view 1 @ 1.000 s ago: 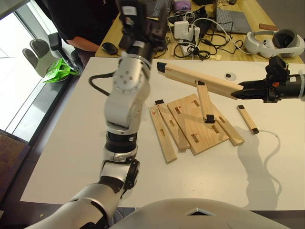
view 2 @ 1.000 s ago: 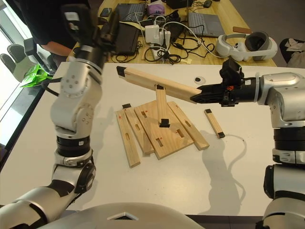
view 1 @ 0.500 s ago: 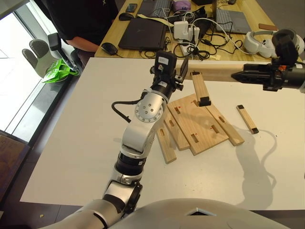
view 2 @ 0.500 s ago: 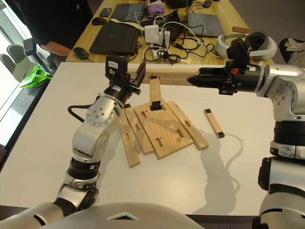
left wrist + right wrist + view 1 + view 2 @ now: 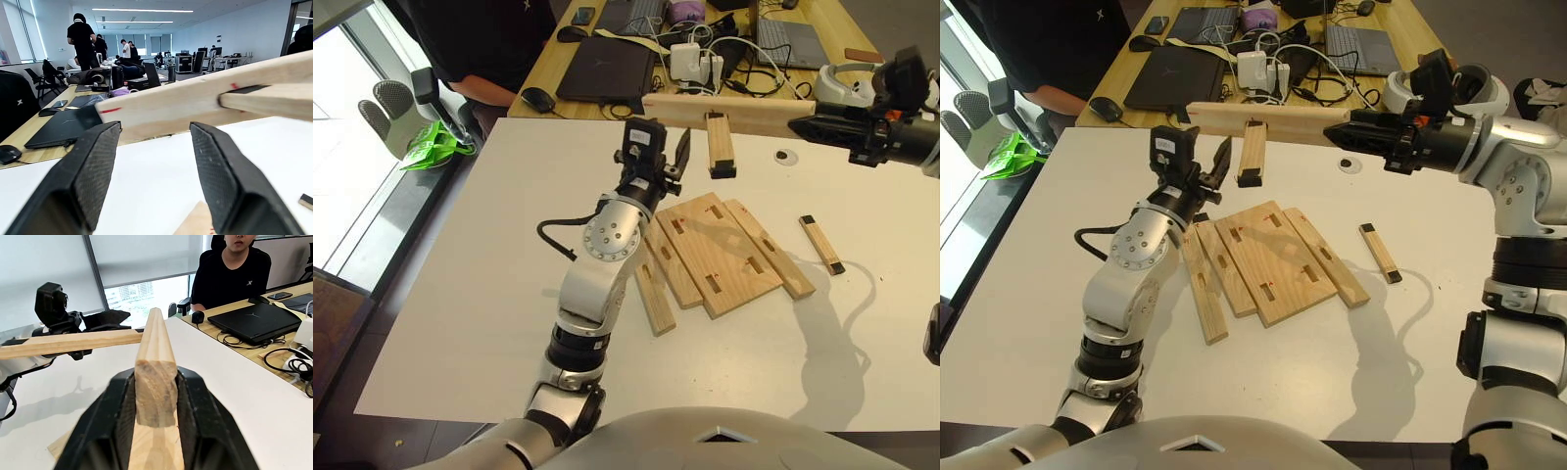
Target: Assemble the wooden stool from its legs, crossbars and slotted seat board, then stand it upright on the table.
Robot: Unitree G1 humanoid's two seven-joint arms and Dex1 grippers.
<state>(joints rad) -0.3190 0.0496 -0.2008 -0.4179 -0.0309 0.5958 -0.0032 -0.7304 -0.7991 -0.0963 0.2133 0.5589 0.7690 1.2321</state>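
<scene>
The left end effector (image 5: 1206, 164) stands released in the middle of the frame. Its two black fingers (image 5: 95, 166) are spread wide with nothing between them and point up toward the free end of the raised timber; no contact is visible.

Just below and to its right, the pale slotted seat board (image 5: 715, 257) lies flat on the white tabletop (image 5: 460, 274). Two long wooden legs (image 5: 652, 294) lie against its left edge and a third leg (image 5: 771, 250) runs along its right. A short black-tipped crossbar (image 5: 822, 245) lies alone further right, well apart from the board.

Higher in the frame, the right end effector (image 5: 155, 382) is clenched on one end of a long pale wooden beam (image 5: 1263, 116), held level above the tabletop's far edge. A short crossbar (image 5: 1252, 154) with a black end is joined to the beam and sticks out level toward the robot. A small round black-and-white disc (image 5: 786, 155) sits on the tabletop below the beam.

Beyond stands a wooden desk (image 5: 832, 20) carrying a closed black laptop (image 5: 607, 80), a black mouse (image 5: 538, 99), white chargers with tangled cables (image 5: 700, 61) and a white headset (image 5: 1464, 93).

The left wrist view looks into an open office under ceiling strip lights (image 5: 142, 10). In the head view, windows (image 5: 342, 147) run down the left edge.
</scene>
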